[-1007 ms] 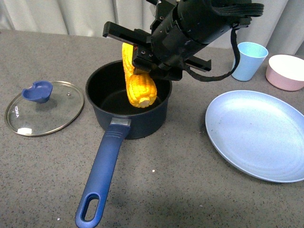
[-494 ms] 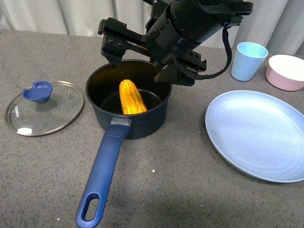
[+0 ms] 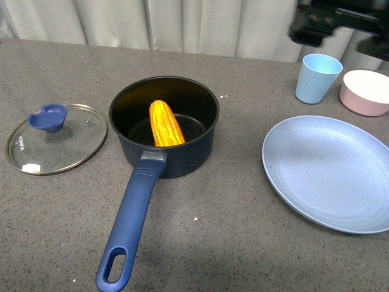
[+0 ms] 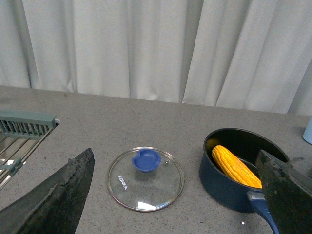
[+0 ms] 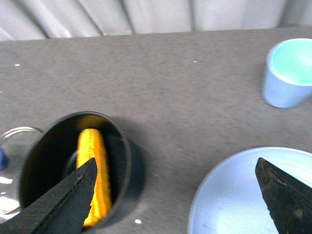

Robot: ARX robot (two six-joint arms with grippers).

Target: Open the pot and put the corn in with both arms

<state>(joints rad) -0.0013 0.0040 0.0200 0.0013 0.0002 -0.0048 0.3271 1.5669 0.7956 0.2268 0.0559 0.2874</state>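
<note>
The navy pot (image 3: 182, 157) stands uncovered at the table's middle, its long blue handle (image 3: 135, 216) pointing toward me. The corn (image 3: 165, 123) lies inside it, leaning on the far wall. The right arm (image 3: 337, 21) shows blurred at the top right, far from the pot. My right gripper (image 5: 175, 163) is open and empty, high above the table between the pot (image 5: 130, 168) with the corn (image 5: 92, 170) and the plate. My left gripper (image 4: 175, 153) is open and empty, well back from the pot (image 4: 219, 185) and the corn (image 4: 234, 165).
The glass lid (image 3: 67, 143) with a blue knob lies flat left of the pot, also in the left wrist view (image 4: 146, 187). A large light-blue plate (image 3: 328, 170), a blue cup (image 3: 317, 78) and a pink bowl (image 3: 366, 91) stand right. A dish rack (image 4: 24, 127) is far left.
The right gripper held the corn over the pot, opened and dropped it in. The arm then pulled away up and to the right, out of the pot area.
</note>
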